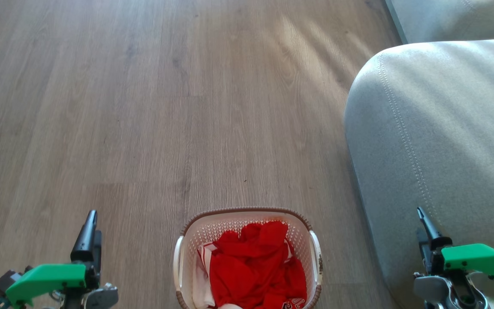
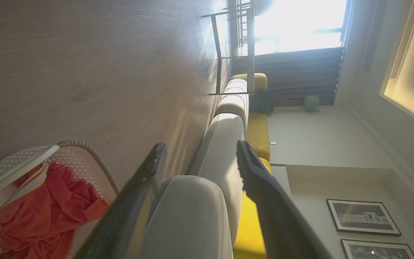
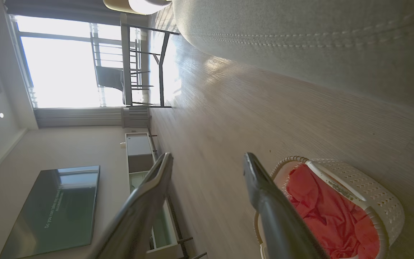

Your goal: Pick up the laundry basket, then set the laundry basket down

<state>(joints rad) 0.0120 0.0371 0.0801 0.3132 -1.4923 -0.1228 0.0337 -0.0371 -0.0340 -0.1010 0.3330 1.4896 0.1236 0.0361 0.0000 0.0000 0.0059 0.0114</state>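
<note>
The laundry basket (image 1: 238, 210) stands on the wooden floor at the bottom middle of the head view, cream-white with lattice walls, a brown rim and white side handles. Red and white clothes (image 1: 255, 266) fill it. My left gripper (image 1: 93, 223) hovers to the basket's left, open and empty, well apart from it. On the other side my right gripper (image 1: 423, 221) is open too, in front of the sofa arm. In the left wrist view the basket (image 2: 9, 163) lies left of the open left gripper (image 2: 200, 145). In the right wrist view the basket (image 3: 368, 187) lies right of the open right gripper (image 3: 207, 156).
A grey sofa arm (image 1: 435, 141) bulges close on the basket's right. Bare wooden floor (image 1: 144, 107) stretches ahead and to the left. Far off stand a metal-framed table (image 3: 146, 64) by the bright window, a dark TV (image 3: 52, 205) and a low cabinet (image 3: 138, 154).
</note>
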